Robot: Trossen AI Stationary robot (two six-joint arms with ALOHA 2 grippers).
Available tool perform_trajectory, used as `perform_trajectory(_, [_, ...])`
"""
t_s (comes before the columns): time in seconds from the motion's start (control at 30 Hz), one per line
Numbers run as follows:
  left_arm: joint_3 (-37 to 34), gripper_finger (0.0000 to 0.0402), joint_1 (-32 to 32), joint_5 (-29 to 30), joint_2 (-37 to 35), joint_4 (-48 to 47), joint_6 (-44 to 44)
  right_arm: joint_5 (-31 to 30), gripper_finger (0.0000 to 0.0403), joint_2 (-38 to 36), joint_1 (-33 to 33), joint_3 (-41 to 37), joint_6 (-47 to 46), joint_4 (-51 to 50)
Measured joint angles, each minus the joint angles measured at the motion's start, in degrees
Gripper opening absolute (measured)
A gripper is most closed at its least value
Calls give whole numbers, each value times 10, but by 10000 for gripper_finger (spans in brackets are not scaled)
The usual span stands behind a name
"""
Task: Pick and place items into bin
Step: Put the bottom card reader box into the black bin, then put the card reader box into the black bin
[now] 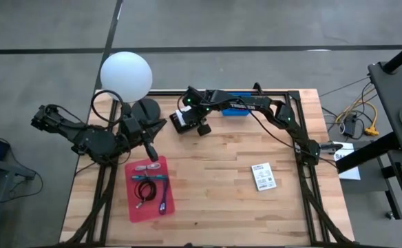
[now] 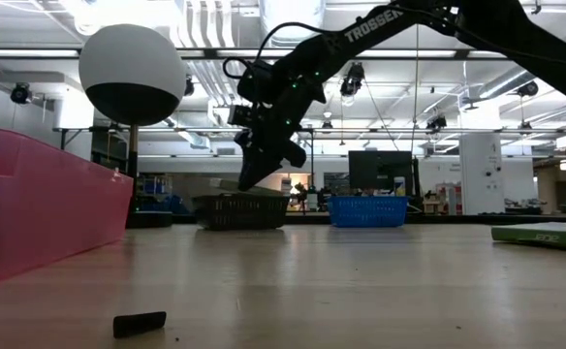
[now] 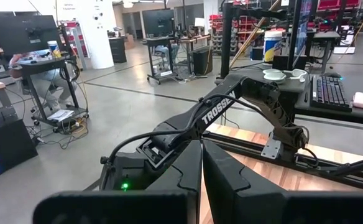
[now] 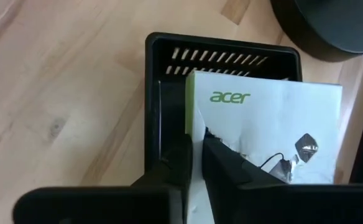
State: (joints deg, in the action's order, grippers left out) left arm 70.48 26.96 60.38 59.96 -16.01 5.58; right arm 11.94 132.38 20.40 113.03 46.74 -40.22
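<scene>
Right gripper hangs over the black bin at the table's far side, fingers pinched narrow on the edge of a white packet lying in the bin. Left gripper, shut, sits above the pink tray holding coiled cables and a pen. Another packet lies on the right.

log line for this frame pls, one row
right tool: shut on white packet, over black bin | left tool: shut, idle at table's left edge | second packet on table
</scene>
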Motion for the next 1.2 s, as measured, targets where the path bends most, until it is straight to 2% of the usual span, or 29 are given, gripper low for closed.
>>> perform_trajectory(0.4, [0, 0, 0, 0, 0, 0, 0, -33, 99, 0, -7, 0, -9, 1])
perform_trajectory(0.63, [0, 0, 0, 0, 0, 0, 0, -45, 119, -13, -7, 0, -109, 1])
perform_trajectory(0.77, [0, 0, 0, 0, 0, 0, 1, -43, 114, -44, -7, 0, -148, -3])
perform_trajectory(0.97, [0, 0, 0, 0, 0, 0, 1, -41, 85, -108, -9, 0, -191, -12])
perform_trajectory(1.2, [-1, 0, 0, -1, 8, 0, 0, -42, 62, -198, -17, -3, -305, -63])
